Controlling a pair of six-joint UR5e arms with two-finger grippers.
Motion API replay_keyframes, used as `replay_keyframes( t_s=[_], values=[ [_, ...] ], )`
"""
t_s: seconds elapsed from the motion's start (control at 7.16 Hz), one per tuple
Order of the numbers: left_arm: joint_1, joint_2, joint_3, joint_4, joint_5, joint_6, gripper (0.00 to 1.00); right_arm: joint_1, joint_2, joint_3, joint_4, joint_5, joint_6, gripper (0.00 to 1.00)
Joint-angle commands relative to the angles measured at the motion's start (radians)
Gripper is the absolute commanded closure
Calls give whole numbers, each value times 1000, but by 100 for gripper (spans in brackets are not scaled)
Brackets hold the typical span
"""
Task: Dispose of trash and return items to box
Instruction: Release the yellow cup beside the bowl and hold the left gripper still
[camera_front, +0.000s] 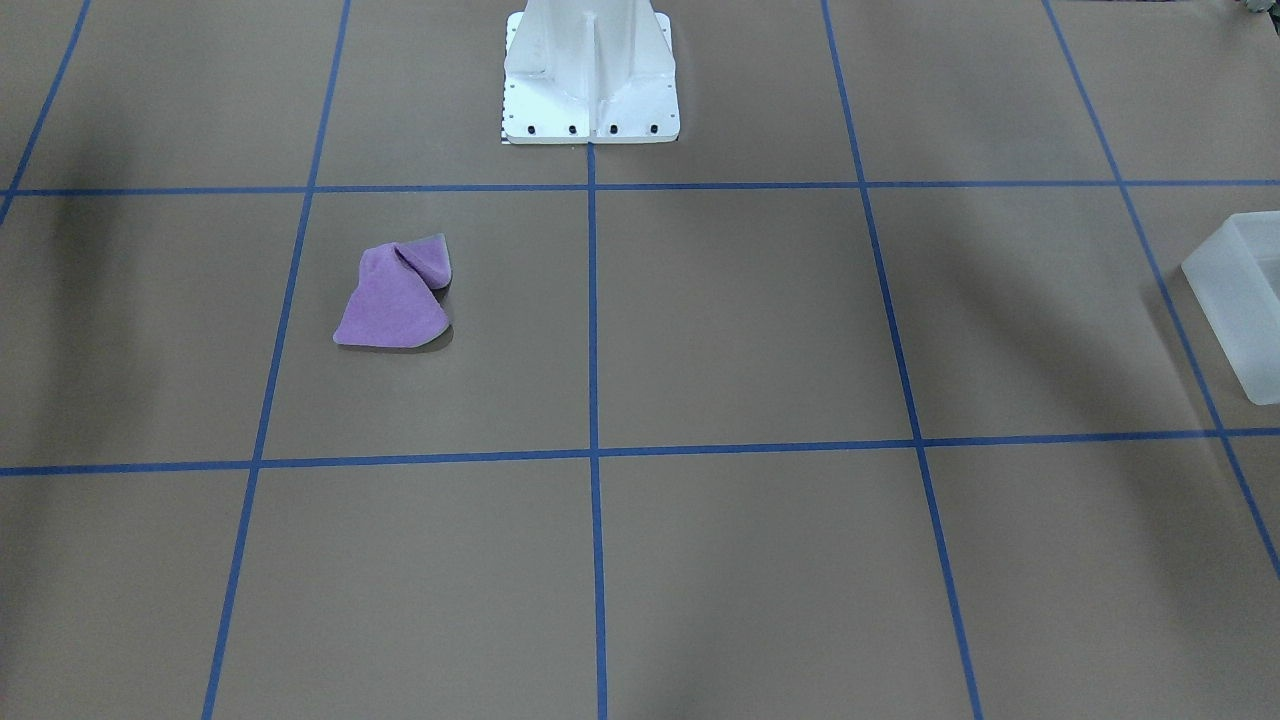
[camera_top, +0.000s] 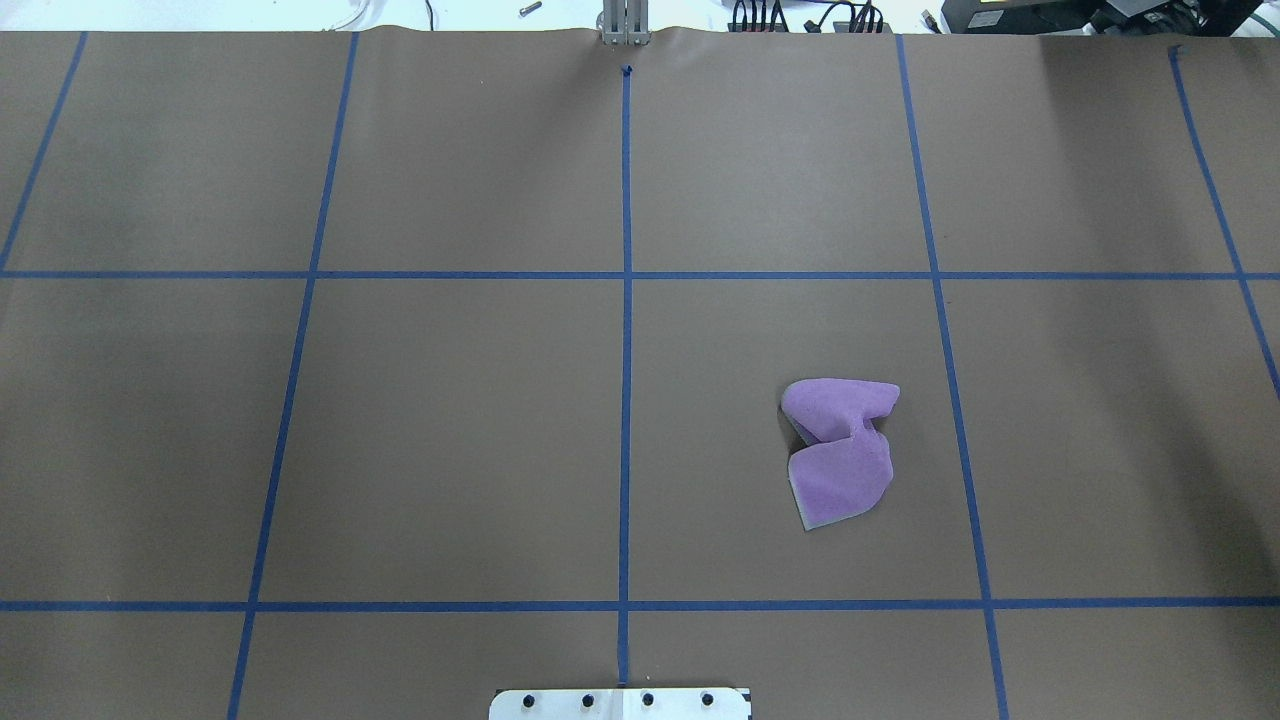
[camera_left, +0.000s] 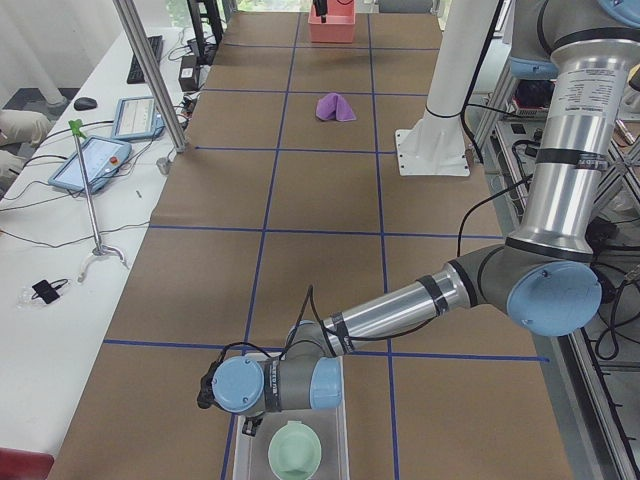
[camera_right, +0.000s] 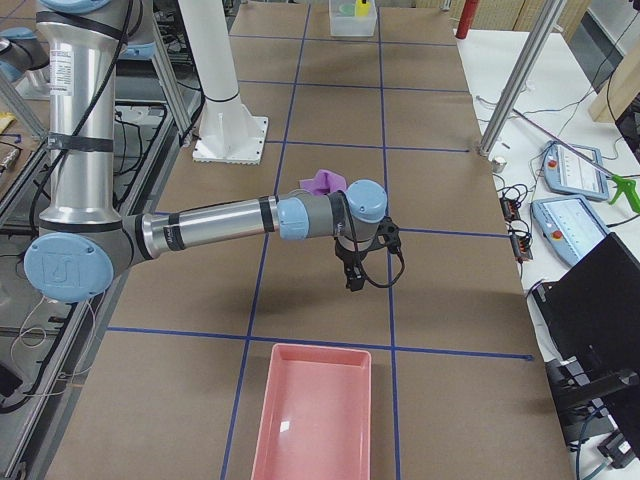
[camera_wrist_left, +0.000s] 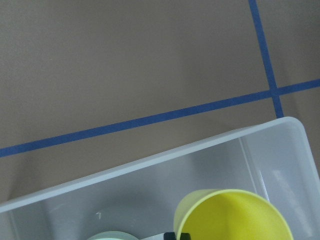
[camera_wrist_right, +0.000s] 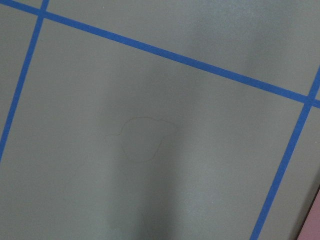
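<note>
Yellow cup (camera_wrist_left: 235, 215) appears within the box (camera_wrist_left: 150, 165) outline, near the bowl (camera_left: 295, 450). Left tool (camera_wrist_left: 181, 236) and right tool (camera_right: 352, 280): opening state cannot be told.

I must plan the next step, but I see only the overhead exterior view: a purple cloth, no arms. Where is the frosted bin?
Observer: The frosted bin stands at the end of the table on the robot's left, outside your frame.
Operator: Is the bowl inside?
Observer: Yes, the mint-green bowl lies in it.
Operator: And the right arm?
Observer: The right claw hangs over the table between the purple cloth and the pink tray.
</note>
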Motion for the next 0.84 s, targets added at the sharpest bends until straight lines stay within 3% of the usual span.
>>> replay_keyframes(
  t_s=[0.0,0.7],
  values=[
    [31,0,7,-5,-2,-8,100,-4,0,-2,0,0,0,0],
    [44,2,10,-5,-2,-5,97,-10,6,-10,0,0,0,0]
  ],
)
